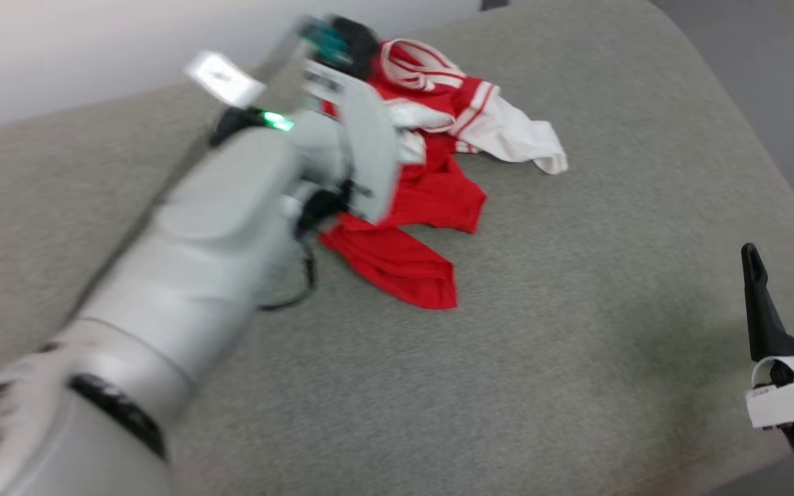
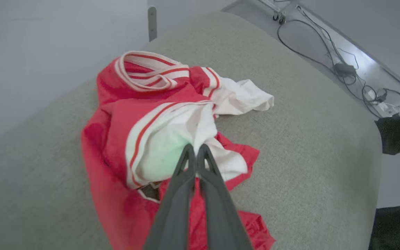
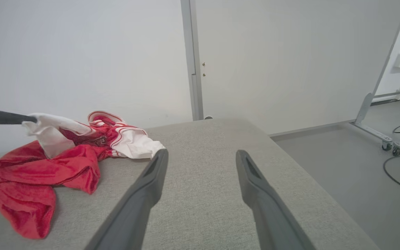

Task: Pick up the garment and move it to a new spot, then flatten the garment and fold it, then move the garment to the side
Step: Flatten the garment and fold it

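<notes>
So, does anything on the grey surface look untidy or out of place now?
Yes. The garment lies crumpled in a heap on the grey surface, sleeves twisted, not flat. The left gripper has its jaws closed on a white sleeve fold. Nothing looks torn or spilled.

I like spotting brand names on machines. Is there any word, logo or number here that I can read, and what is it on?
No text here can be read.
White tag on the left arm: blurred, unreadable.
Dark emblem on the garment: too small to read.
</notes>
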Available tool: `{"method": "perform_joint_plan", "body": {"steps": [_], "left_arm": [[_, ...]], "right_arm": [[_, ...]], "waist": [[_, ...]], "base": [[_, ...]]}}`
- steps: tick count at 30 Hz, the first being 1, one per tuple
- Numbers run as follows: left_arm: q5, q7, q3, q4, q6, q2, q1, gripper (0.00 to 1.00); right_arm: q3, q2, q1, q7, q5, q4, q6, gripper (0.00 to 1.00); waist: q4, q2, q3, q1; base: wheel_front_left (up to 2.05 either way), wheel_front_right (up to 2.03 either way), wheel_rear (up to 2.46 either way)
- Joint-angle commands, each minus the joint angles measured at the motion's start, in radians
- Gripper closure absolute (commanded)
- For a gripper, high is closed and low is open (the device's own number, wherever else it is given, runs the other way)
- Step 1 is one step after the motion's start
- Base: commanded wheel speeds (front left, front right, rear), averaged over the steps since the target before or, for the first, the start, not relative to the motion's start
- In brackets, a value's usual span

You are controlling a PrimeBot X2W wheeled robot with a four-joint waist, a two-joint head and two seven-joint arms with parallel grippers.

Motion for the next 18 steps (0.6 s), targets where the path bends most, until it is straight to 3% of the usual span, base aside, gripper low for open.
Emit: {"method": "perform_joint_plan", "body": {"steps": [1,10,18], "left_arm": [[-0.014,0.002,0.012,-0.003,-0.003,0.031,-0.001,1.00],[-0.126,0.021,0.124,-0.019,0.020,0.287,0.082,1.00],[-0.185,0.091,0.153,0.012,0.048,0.417,0.198,1.00]], "right_arm": [[-0.006,-0.003,0.011,-0.001,-0.005,-0.002,-0.001,0.00],[0.008,-0.010,0.022,0.021,-0.002,-0.019,-0.001,0.00],[0.018,-0.025,0.005,0.041,0.003,-0.036,-0.001,0.00]], "waist": [[0.052,-0.0001,-0.034,0.0000],[0.131,-0.0001,-0.040,0.0000],[0.150,-0.0001,-0.005,0.0000]], "base": [[0.00,0.00,0.00],[0.00,0.00,0.00],[0.00,0.00,0.00]]}}
